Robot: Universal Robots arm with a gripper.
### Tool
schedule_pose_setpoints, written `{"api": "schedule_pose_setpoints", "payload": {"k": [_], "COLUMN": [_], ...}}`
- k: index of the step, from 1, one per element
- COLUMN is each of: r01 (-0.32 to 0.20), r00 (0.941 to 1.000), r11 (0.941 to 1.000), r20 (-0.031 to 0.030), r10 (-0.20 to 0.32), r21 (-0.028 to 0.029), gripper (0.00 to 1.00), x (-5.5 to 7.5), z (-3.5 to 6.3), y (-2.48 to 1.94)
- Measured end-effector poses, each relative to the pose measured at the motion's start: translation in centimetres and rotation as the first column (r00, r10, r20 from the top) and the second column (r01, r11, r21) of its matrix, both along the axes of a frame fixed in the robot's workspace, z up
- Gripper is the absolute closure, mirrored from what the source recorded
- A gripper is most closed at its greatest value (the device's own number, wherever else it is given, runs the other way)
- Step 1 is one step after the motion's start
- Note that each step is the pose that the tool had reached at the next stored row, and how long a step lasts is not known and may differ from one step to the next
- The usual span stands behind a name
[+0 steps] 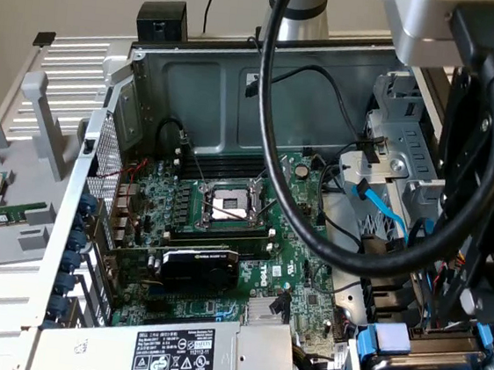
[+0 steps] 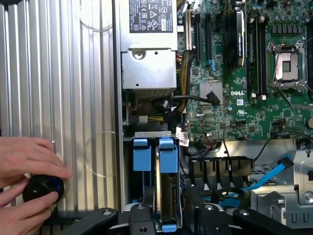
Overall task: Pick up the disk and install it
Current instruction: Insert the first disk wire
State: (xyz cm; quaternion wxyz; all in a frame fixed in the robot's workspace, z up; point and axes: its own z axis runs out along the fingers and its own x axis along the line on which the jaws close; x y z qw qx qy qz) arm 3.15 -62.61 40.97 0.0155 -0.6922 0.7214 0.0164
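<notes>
The gripper (image 2: 168,223) is sitting over the disk (image 2: 167,193) in the bay (image 2: 146,133); whether it is apart or clamped cannot be told. Pressing squarely, without tilting, is likely seating it best.

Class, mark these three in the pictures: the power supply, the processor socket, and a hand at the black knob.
power supply (image 2: 149,66): wrist view, on its bare metal casing.
processor socket (image 1: 227,205): exterior view, on the socket's middle.
hand (image 2: 29,156): wrist view, on the back of the hand.
</notes>
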Motion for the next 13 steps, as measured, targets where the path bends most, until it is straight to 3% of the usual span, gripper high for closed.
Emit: {"api": "schedule_pose_setpoints", "payload": {"k": [1,5,13], "r01": [0.0,0.0,0.025], "r00": [1.0,1.0,0.9997], "r11": [1.0,1.0,0.9997], "r20": [0.0,0.0,0.0013], "r10": [0.0,0.0,-0.025], "r21": [0.0,-0.0001,-0.0017], "gripper": [0.58,0.4,0.4], "x": [0.0,0.0,0.17], "z": [0.0,0.0,0.0], "y": [0.0,0.0,0.47]}}
